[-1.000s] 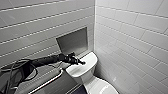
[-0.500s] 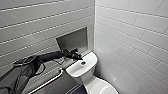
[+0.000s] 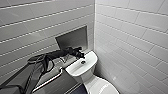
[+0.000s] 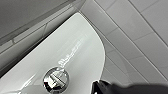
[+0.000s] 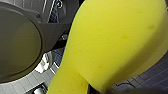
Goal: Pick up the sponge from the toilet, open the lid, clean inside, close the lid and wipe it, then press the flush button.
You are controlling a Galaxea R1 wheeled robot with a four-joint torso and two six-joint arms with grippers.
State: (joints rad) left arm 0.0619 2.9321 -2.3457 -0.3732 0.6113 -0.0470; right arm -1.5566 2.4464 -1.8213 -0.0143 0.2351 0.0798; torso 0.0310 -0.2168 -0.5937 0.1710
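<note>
The left gripper (image 3: 79, 55) hangs over the flat tank top of the white glossy ceramic toilet (image 3: 75, 70), just beside the small round shiny flush button (image 3: 83, 61) at its centre. Whether its jaws are spread or pressed together, I cannot tell. The right gripper (image 5: 98, 89) pinches the bright yellow foam sponge (image 5: 112, 42), held above dark floor tiles (image 5: 152, 75).

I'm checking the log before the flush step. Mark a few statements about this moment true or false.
1. The left gripper is over the tank top, close to the flush button. True.
2. The flush button is square and red. False: it is round and shiny.
3. The sponge is yellow. True.
4. The sponge lies on the tank top. False: it shows close before the right wrist camera.
</note>
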